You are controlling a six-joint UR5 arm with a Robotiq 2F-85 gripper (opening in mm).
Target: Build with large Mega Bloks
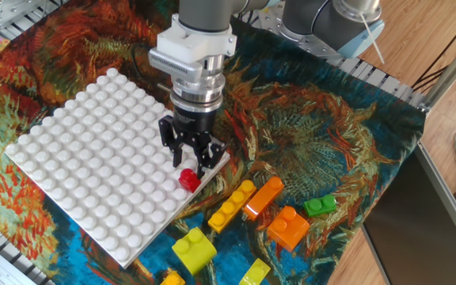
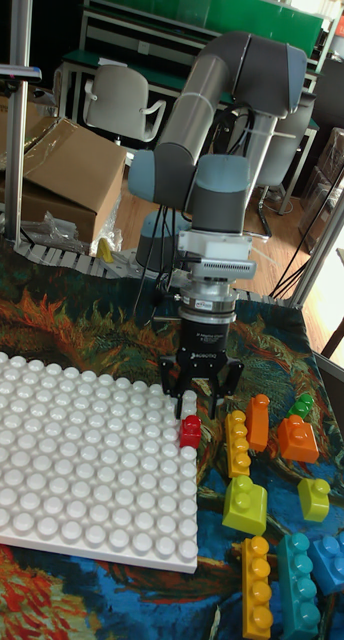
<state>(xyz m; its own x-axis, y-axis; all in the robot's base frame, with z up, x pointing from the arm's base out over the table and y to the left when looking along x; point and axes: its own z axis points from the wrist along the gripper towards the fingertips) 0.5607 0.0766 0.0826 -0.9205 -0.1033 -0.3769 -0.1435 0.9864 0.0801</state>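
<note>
A small glossy red one-stud plastic brick (image 1: 188,180) sits alone at the right edge of the big white square studded baseplate (image 1: 85,166), directly below the black two-finger gripper (image 1: 191,157), whose jaws stand apart and hold nothing. The build looks barely begun: the long yellow studded bar (image 1: 232,206), orange bar (image 1: 263,197), chunky orange brick (image 1: 289,227), small green brick (image 1: 320,206) and yellow-green block (image 1: 194,249) lie loose on the patterned cloth (image 1: 315,134), just beside the plate
</note>
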